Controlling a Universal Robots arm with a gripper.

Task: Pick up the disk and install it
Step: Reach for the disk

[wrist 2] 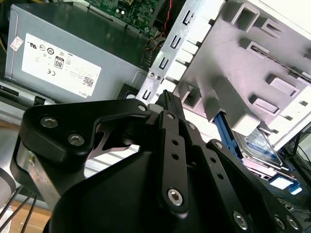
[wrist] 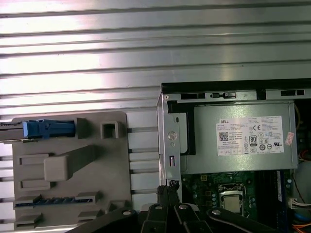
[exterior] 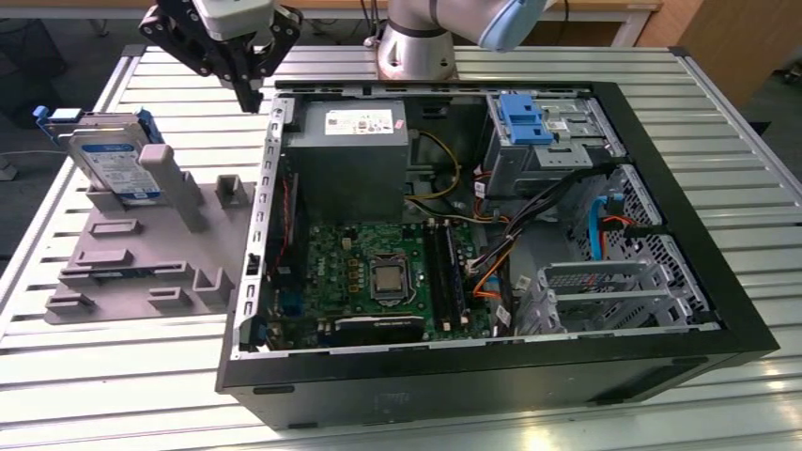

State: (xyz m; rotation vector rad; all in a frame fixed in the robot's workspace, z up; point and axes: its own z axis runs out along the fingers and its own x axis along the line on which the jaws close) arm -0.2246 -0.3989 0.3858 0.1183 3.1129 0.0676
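Gripper point(exterior: 254, 94) is narrow: the fingertips are pinched to a point with nothing between them. It hangs over the computer case point(exterior: 701, 310), above the case's side wall at the corner where the power supply point(exterior: 357, 141) sits. Both wrist views agree. In the second wrist view the gripper point(wrist 2: 167, 97) tip lines up with that wall's perforated sheet-metal edge. In the first wrist view the gripper point(wrist: 167, 187) sits right at the wall, beside the power supply point(wrist: 243, 138).

Disk point(exterior: 111, 164) is not picked up. It is outside the case, to the exterior view's left of it, standing on edge and slightly tilted in the grey fixture block point(exterior: 138, 263). Its label is visible and the blue frame runs round its edges. A grey post of the block stands in front of it. In the first wrist view the disk point(wrist: 48, 128) shows edge-on as a blue strip at the end of the fixture block point(wrist: 73, 165) farther from the case. In the second wrist view the disk point(wrist 2: 265, 148) peeks out behind the fixture block point(wrist 2: 252, 58).

There is no contact between gripper and disk; the gripper is nearer the case wall.

The block sits just beside the case with a small gap, both on the slatted metal table point(exterior: 113, 376).

Inside the case, the motherboard point(exterior: 376, 272) lies next to the power supply. A blue bracket point(exterior: 524, 117) is past the power supply on the side away from the gripper.
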